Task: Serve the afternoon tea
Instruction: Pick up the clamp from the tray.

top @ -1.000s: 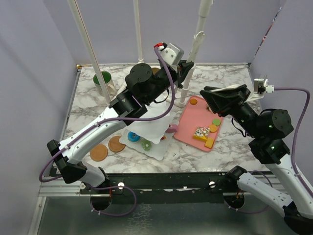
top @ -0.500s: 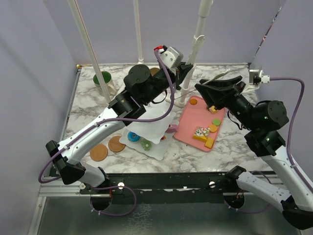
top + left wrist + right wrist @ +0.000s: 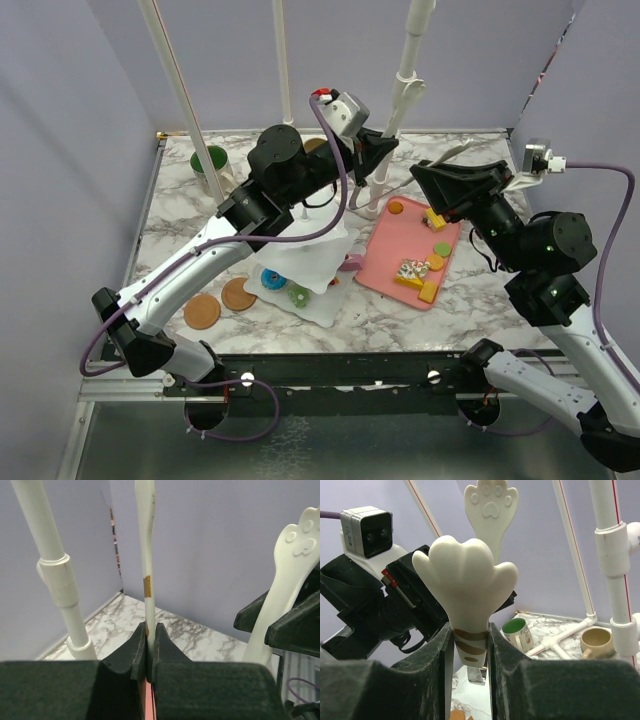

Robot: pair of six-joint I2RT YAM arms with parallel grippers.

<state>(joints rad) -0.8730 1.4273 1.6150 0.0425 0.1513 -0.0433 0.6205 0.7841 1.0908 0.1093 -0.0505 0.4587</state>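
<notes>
Shifted a little since a second ago, the right claw grasps a paw-shaped white tool; the left claw is clenched on a thin white strip. Lilac walls enclose the marble table, where the tiered stand sits beside a pink tray.

Table top: marble-patterned, smooth, slight gloss. Pink tray: matt, plastic-looking. Paw-shaped tongs: cream plastic, smooth, satin, banded with brown tape. Right gripper, fingers: black, matt, finely grained. Green-lined mug and tan mug: glossy glaze. Pipes: smooth white plastic.
</notes>
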